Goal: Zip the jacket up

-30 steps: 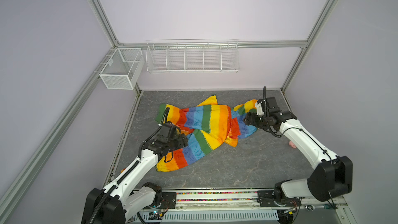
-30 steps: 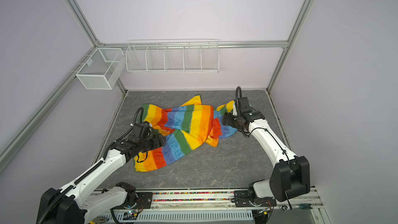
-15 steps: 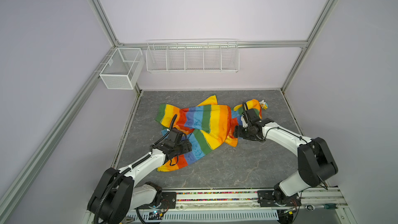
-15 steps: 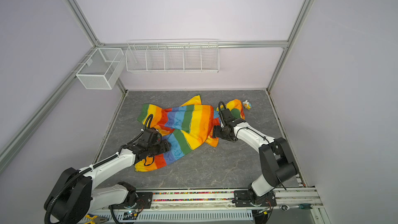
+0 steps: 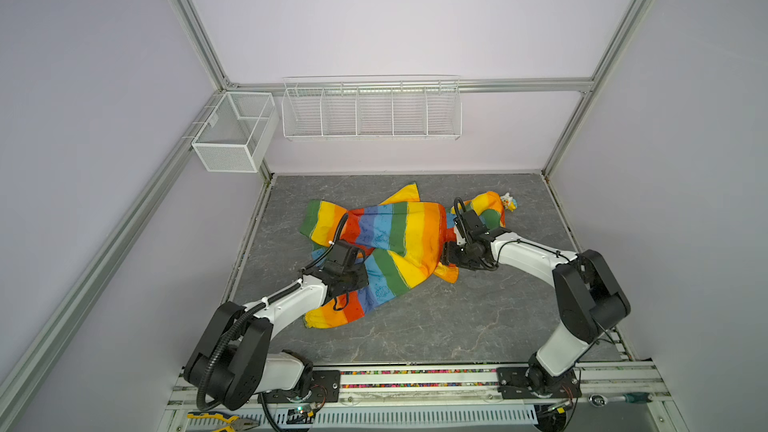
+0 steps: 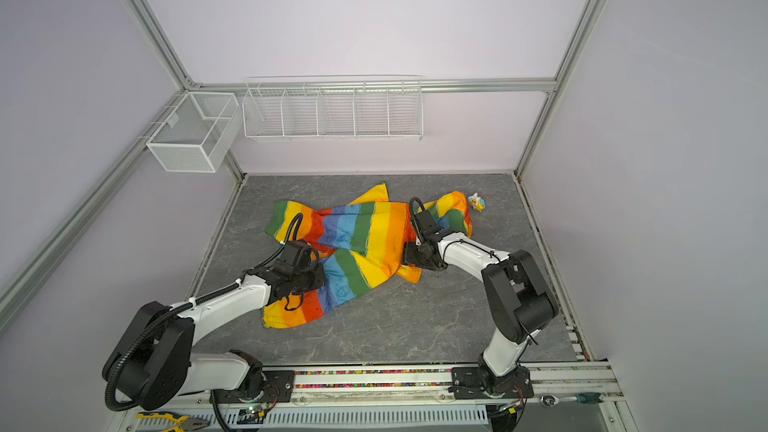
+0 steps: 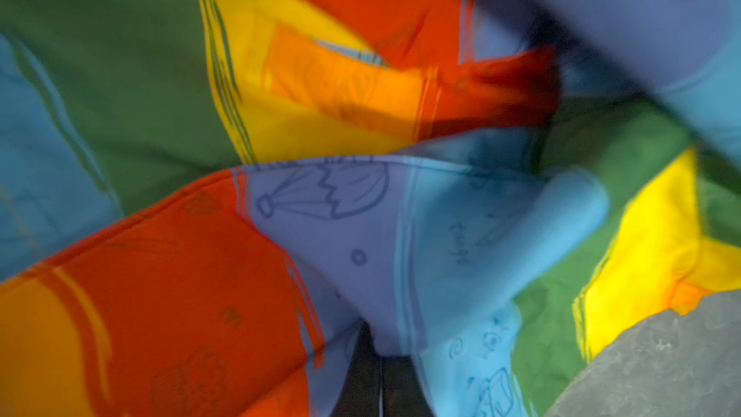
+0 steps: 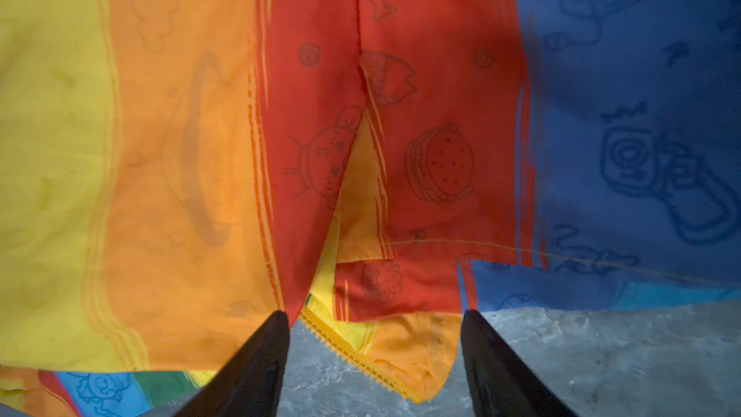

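The rainbow-striped jacket [image 5: 399,238] [image 6: 365,243] lies crumpled on the grey tabletop in both top views. My left gripper [image 5: 355,280] [image 6: 318,280] is low over the jacket's near left part. In the left wrist view its fingers [image 7: 363,375] are pressed together at a pinched fold of purple-blue fabric [image 7: 361,234]. My right gripper [image 5: 446,253] [image 6: 405,253] sits at the jacket's right edge. In the right wrist view it [image 8: 375,326] is open, and a toothed orange zipper edge [image 8: 353,351] lies on the table between its fingers.
A tiny white-yellow toy [image 5: 509,201] [image 6: 476,202] lies beside the far right sleeve. Two white wire baskets [image 5: 235,135] [image 5: 370,110] hang on the back and left walls. Pliers [image 5: 220,421] rest on the front rail. Bare grey tabletop [image 5: 436,317] stretches in front of the jacket.
Both arms have dropped low onto the jacket. The left gripper has shut on fabric. The right gripper moved left from the sleeve to the jacket's edge, uncovering the toy, and narrowed slightly.
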Tool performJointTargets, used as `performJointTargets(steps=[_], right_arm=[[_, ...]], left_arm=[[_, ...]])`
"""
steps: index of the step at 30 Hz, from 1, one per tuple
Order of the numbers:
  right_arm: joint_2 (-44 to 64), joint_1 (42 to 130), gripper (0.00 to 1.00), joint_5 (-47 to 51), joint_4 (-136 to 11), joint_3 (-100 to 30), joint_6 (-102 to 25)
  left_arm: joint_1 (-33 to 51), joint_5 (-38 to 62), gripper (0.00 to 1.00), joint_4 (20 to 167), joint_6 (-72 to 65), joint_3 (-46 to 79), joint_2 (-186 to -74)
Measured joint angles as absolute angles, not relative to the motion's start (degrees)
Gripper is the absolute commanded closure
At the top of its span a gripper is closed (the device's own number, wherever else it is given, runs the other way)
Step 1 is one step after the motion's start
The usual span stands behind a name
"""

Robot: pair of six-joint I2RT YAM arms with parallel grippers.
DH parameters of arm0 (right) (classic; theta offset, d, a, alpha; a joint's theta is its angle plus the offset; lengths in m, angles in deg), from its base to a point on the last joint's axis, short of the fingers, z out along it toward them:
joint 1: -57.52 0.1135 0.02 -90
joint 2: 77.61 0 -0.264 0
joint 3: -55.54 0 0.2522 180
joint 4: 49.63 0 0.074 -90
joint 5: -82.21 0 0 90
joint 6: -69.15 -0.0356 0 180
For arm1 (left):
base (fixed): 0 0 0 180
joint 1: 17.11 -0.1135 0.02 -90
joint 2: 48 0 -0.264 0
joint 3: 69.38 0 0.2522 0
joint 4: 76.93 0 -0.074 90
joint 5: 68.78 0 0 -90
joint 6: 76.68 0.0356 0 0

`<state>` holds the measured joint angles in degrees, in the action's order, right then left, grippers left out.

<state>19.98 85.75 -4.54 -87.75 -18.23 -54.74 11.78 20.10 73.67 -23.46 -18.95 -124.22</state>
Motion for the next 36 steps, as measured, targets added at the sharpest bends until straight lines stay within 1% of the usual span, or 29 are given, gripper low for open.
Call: performJointTargets(steps=[5,9,16,20,27,28,30,32,34,36], right_arm=[[19.65,85.81,0.31,-4.98,-87.75,-18.06,-54.72],[18.05,86.23,0.29,-5.15,-87.93,-17.36,-54.48],[17.33,88.02,0.28,-5.15,-87.82,-17.33,-53.14],[17.96,89.09,0.28,-5.11,-87.73,-17.51,-52.27],[22.99,91.17,0.27,-4.89,-87.69,-20.85,-51.46],[23.56,91.36,0.27,-4.78,-87.55,-21.25,-51.46],[24.22,91.65,0.27,-4.70,-87.45,-21.73,-51.48],[24.24,91.69,0.27,-4.74,-87.53,-21.79,-51.48],[24.19,91.69,0.26,-5.18,-87.58,-21.82,-51.48],[23.76,91.69,0.25,-5.77,-88.14,-21.79,-51.44]], left_arm=[[11.67,24.45,1.00,68.99,-21.18,-11.26,-120.29],[10.82,26.76,1.00,66.04,-18.54,-6.45,-118.50],[5.70,28.51,1.00,60.49,-13.71,5.20,-119.28],[3.28,28.95,1.00,59.27,-11.15,13.64,-123.65],[2.09,29.98,1.00,57.93,-8.16,26.16,-136.92],[1.94,30.19,0.94,57.80,-8.03,27.32,-138.61],[1.00,30.30,0.69,57.19,-8.07,30.18,-142.76],[-0.42,30.22,0.55,55.73,-8.64,32.28,-145.99],[-1.66,30.24,0.47,54.68,-9.21,32.37,-147.17],[-2.43,30.15,0.43,54.20,-9.62,30.47,-146.19]])
